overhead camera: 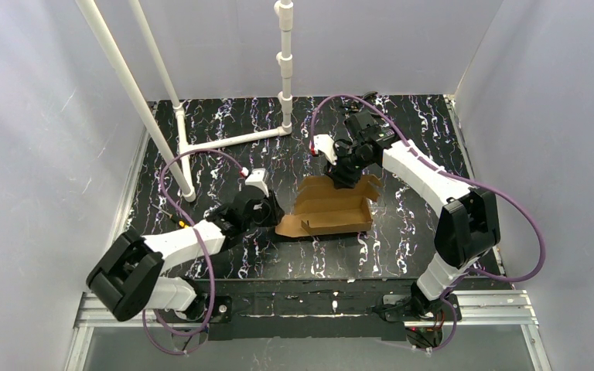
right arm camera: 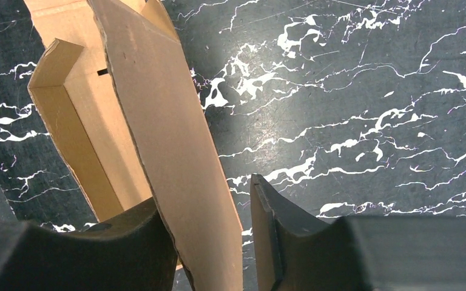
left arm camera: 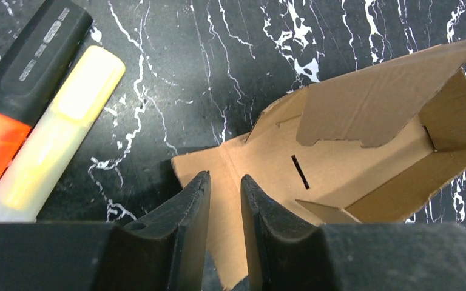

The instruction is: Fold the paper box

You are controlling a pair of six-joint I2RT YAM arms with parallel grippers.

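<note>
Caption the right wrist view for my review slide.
Right gripper straddling a raised flap of the half-folded paper box, jaws apart.

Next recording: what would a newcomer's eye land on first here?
The half-folded brown box in the middle of the black marbled table. The right claw straddles its raised far panel, jaws apart, while the left claw sits at the flat flap on the box's left end. Near the left arm, a black, orange-banded marker and a pale yellow stick lie side by side.
</note>
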